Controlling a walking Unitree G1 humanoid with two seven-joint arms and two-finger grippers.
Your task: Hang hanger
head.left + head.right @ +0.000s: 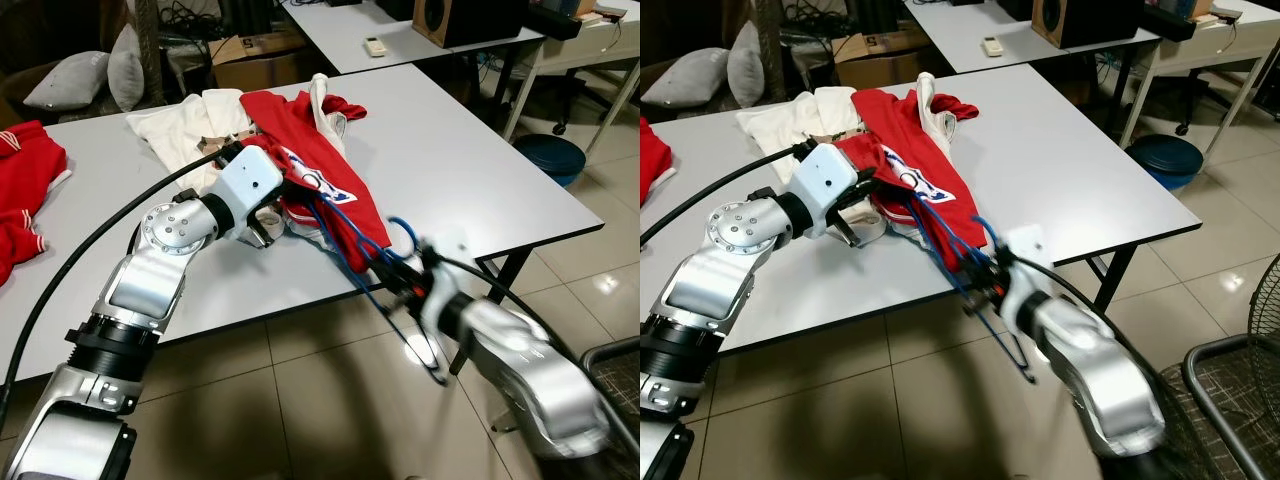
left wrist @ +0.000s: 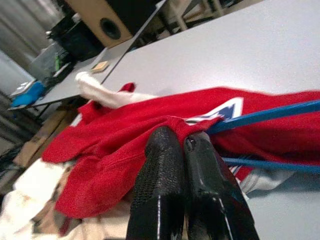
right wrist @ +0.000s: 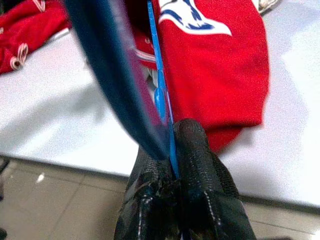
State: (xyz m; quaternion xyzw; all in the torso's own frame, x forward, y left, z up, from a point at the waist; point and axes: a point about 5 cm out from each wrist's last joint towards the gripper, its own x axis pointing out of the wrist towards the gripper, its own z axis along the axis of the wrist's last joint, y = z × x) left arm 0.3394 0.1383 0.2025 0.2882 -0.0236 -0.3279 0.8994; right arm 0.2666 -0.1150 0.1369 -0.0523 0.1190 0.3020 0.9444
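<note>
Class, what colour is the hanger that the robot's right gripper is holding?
Blue. The hanger shows best in the right wrist view, clamped in the right gripper.

The grey table (image 1: 470, 170) lies bare to the right of the red shirt (image 1: 310, 150), wide enough for a gripper to sweep across. Left of that, the white garment (image 1: 190, 120) and another red garment (image 1: 25, 165) crowd the top. A blue bin (image 1: 1230, 390) blocks the floor beside the table's corner.
</note>
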